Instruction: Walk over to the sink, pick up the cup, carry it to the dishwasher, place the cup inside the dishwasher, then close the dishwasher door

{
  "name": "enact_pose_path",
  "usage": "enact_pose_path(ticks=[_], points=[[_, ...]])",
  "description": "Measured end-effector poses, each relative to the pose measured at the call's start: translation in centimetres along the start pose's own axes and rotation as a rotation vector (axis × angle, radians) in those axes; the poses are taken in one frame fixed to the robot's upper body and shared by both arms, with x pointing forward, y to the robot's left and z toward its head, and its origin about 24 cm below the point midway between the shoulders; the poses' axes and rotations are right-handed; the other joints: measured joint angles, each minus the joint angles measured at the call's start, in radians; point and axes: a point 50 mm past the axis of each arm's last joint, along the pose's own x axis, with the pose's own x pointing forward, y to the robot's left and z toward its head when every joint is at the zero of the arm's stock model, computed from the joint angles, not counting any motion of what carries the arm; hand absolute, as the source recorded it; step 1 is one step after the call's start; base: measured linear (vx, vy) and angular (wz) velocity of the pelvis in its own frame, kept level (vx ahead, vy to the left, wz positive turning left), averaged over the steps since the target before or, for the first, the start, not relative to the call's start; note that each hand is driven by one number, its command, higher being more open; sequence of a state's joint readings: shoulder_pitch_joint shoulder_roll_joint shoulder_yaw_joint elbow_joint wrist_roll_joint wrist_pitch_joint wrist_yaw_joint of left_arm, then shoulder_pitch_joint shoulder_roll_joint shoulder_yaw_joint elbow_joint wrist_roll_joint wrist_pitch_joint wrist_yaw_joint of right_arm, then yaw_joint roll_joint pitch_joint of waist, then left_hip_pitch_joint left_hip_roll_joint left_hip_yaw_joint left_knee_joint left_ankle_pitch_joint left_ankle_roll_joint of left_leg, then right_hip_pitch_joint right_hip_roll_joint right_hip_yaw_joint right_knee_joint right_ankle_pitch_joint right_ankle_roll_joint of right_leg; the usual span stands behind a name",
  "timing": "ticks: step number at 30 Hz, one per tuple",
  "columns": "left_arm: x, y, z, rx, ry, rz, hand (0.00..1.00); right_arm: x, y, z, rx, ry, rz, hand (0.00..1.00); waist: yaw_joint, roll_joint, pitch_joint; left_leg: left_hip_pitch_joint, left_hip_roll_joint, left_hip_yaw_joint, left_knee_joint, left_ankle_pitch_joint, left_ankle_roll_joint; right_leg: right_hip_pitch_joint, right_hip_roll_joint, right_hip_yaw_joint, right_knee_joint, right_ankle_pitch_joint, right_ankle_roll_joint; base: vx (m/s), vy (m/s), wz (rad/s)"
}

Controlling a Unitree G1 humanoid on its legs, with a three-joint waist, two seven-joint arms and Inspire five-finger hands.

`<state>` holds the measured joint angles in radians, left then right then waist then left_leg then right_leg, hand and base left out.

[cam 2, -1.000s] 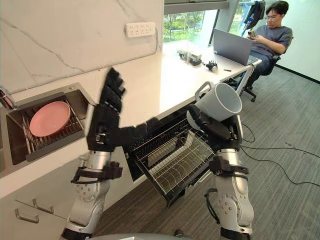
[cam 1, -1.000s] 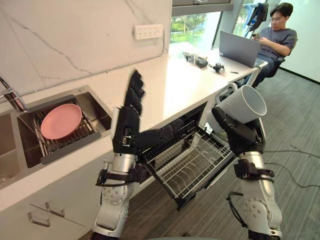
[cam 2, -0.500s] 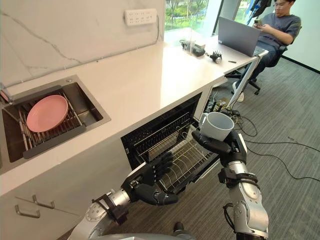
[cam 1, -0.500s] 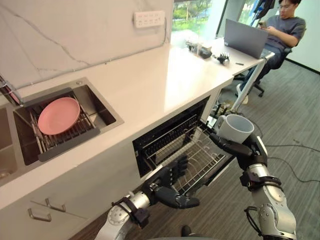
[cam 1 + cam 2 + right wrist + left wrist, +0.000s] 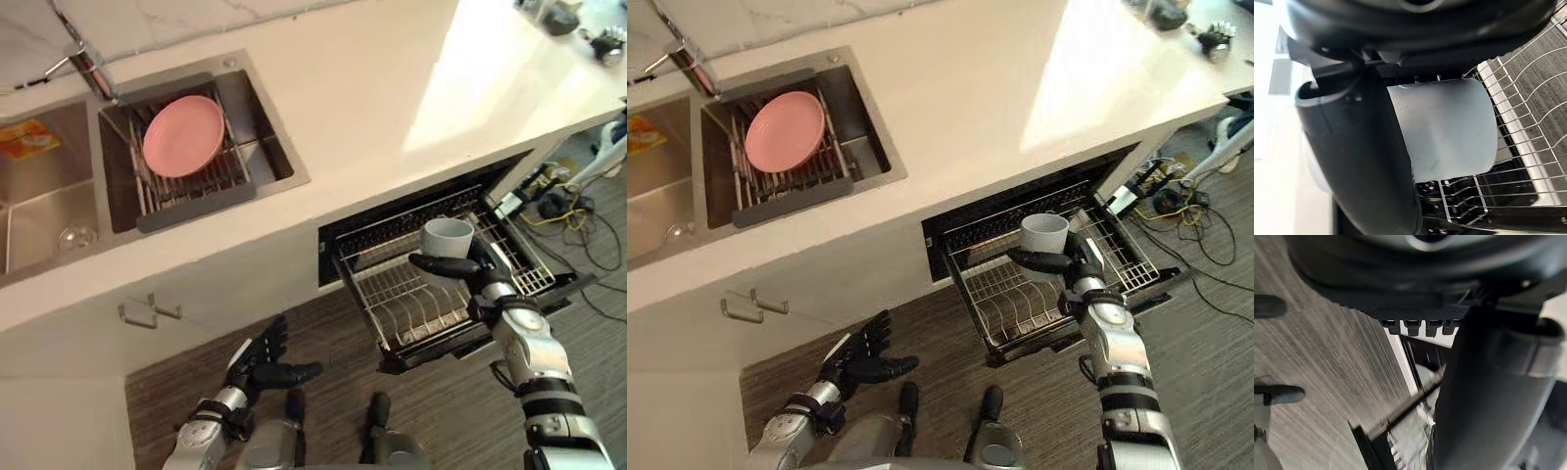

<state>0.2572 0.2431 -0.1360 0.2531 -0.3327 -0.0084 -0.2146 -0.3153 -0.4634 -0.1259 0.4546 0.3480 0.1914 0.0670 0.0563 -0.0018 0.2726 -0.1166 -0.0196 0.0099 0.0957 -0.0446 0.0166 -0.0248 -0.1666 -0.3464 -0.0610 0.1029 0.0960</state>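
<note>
Cup: the cup is tilted with its mouth up and toward the counter, inside the grip of the right hand, over the pulled-out rack of the open dishwasher, below the counter edge.
Right hand: clamped on the cup, with thumb and fingers curled round its wall.
Left hand: the left hand has its fingers spread and holds nothing; it is low over the floor, well apart from the rack.
Key relation: the rack wires lie directly under the cup, and the cup's long axis is slanted. I cannot tell if the base touches them.
Next move (judgement): lower it straight down, then let go.
Nearer arm: the right.
</note>
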Motion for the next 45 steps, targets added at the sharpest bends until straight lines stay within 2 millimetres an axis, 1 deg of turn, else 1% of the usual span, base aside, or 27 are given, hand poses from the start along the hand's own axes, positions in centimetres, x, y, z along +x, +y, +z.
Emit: enact_pose_path(ticks=[1, 2, 4, 7, 9, 12, 18, 22, 26, 27, 31, 35, 38, 41, 42, 45], points=[[-0.1, 0.7, 0.2, -0.005, -0.010, 0.040, 1.00, 0.5, -0.3, 0.3, -0.014, 0.013, -0.007, 0.00, 0.015, -0.003, 0.014, -0.013, -0.002, -0.012, 0.003, 0.003, 0.000, -0.007, -0.001, -0.012, 0.001, 0.000, 0.001, -0.05, 0.016, 0.35], [-0.2, 1.1, 0.3, -0.008, -0.014, 0.060, 1.00, 0.8, -0.4, 0.4, -0.025, 0.021, -0.009, 0.00, 0.021, -0.004, 0.017, -0.025, -0.003, -0.020, 0.007, 0.006, 0.000, -0.014, -0.001, -0.019, 0.001, 0.001, 0.001, -0.03, 0.006, 0.38], [-0.5, 2.6, 0.9, -0.017, -0.034, 0.132, 1.00, 1.5, -1.0, 0.9, -0.074, 0.051, -0.012, 0.00, 0.057, -0.007, 0.037, -0.055, -0.005, -0.044, 0.017, 0.013, -0.003, -0.026, 0.001, -0.047, 0.002, 0.001, 0.001, -0.02, -0.003, 0.35], [-0.9, 3.9, 1.3, -0.021, -0.041, 0.183, 1.00, 2.4, -1.2, 1.6, -0.082, 0.092, -0.004, 0.00, 0.091, -0.009, 0.064, -0.079, -0.006, -0.074, 0.029, 0.015, -0.006, -0.029, 0.003, -0.075, 0.003, 0.003, -0.001, -0.01, -0.004, 0.29], [-1.1, 4.3, 1.4, -0.026, -0.040, 0.197, 1.00, 2.9, -1.2, 2.0, -0.077, 0.110, -0.007, 0.00, 0.102, -0.010, 0.082, -0.092, -0.008, -0.093, 0.031, 0.020, -0.005, -0.033, 0.004, -0.097, 0.003, 0.009, -0.007, -0.03, 0.012, 0.31], [-1.1, 4.3, 1.4, -0.037, -0.037, 0.186, 1.00, 3.4, -1.4, 2.5, -0.078, 0.136, -0.007, 0.00, 0.125, -0.012, 0.103, -0.121, -0.013, -0.114, 0.031, 0.032, -0.003, -0.050, 0.002, -0.117, 0.006, 0.017, -0.011, -0.03, 0.031, 0.25], [-0.8, 4.2, 1.5, -0.072, -0.015, 0.170, 1.00, 4.1, -1.3, 3.0, -0.055, 0.185, 0.006, 0.00, 0.149, -0.010, 0.149, -0.156, -0.022, -0.142, 0.046, 0.041, -0.004, -0.066, -0.003, -0.147, 0.012, 0.019, -0.013, -0.04, 0.027, 0.16], [-0.8, 4.3, 1.0, -0.122, 0.020, 0.170, 1.00, 4.2, -1.6, 2.4, -0.037, 0.240, -0.003, 0.00, 0.153, -0.009, 0.153, -0.183, -0.024, -0.160, 0.044, 0.053, -0.008, -0.083, 0.000, -0.161, 0.012, 0.019, -0.013, -0.04, 0.002, 0.13], [-0.9, 4.6, 1.2, -0.150, 0.010, 0.181, 1.00, 4.2, -1.8, 2.0, -0.046, 0.278, -0.018, 0.00, 0.153, -0.010, 0.165, -0.186, -0.023, -0.166, 0.020, 0.071, -0.012, -0.093, 0.001, -0.165, 0.012, 0.019, -0.013, -0.05, -0.003, 0.05], [-0.8, 4.7, 1.3, -0.150, 0.006, 0.183, 1.00, 4.1, -1.9, 1.8, -0.043, 0.292, -0.024, 1.00, 0.153, -0.010, 0.165, -0.186, -0.023, -0.168, 0.008, 0.077, -0.015, -0.099, 0.001, -0.165, 0.012, 0.018, -0.013, -0.05, -0.001, 0.03], [-0.5, 4.8, 1.8, -0.148, -0.005, 0.181, 1.00, 4.1, -2.0, 1.7, -0.030, 0.294, -0.029, 1.00, 0.151, -0.011, 0.172, -0.179, -0.017, -0.171, -0.021, 0.097, -0.018, -0.102, 0.004, -0.164, 0.013, 0.018, -0.014, -0.04, -0.002, 0.02], [-0.5, 5.1, 1.5, -0.155, 0.004, 0.192, 1.00, 4.2, -1.9, 2.0, -0.027, 0.282, -0.030, 1.00, 0.150, -0.014, 0.173, -0.169, -0.010, -0.167, -0.035, 0.103, -0.021, -0.102, 0.008, -0.153, 0.020, 0.016, -0.017, -0.01, 0.004, -0.04], [-0.6, 5.5, 1.7, -0.158, -0.003, 0.209, 1.00, 4.2, -1.8, 2.3, -0.009, 0.264, -0.027, 1.00, 0.150, -0.026, 0.180, -0.152, 0.001, -0.161, -0.057, 0.111, -0.027, -0.101, 0.013, -0.147, 0.027, 0.013, -0.022, 0.00, 0.001, -0.07], [-0.7, 5.7, 1.7, -0.158, -0.005, 0.218, 1.00, 4.4, -1.5, 3.4, -0.001, 0.208, -0.022, 1.00, 0.148, -0.040, 0.187, -0.134, 0.009, -0.143, -0.073, 0.118, -0.028, -0.101, 0.016, -0.122, 0.028, 0.014, -0.024, 0.01, 0.009, -0.14], [-0.7, 5.7, 1.7, -0.157, -0.004, 0.218, 1.00, 4.3, -1.4, 3.9, -0.008, 0.176, -0.013, 1.00, 0.144, -0.043, 0.186, -0.131, 0.011, -0.138, -0.078, 0.117, -0.029, -0.100, 0.017, -0.116, 0.028, 0.014, -0.024, 0.01, 0.018, -0.19], [-0.7, 5.7, 1.6, -0.155, -0.004, 0.223, 1.00, 3.7, -1.0, 4.4, -0.036, 0.114, 0.015, 1.00, 0.140, -0.053, 0.181, -0.102, 0.021, -0.121, -0.097, 0.117, -0.029, -0.091, 0.022, -0.094, 0.029, 0.019, -0.030, 0.05, 0.019, -0.18]])
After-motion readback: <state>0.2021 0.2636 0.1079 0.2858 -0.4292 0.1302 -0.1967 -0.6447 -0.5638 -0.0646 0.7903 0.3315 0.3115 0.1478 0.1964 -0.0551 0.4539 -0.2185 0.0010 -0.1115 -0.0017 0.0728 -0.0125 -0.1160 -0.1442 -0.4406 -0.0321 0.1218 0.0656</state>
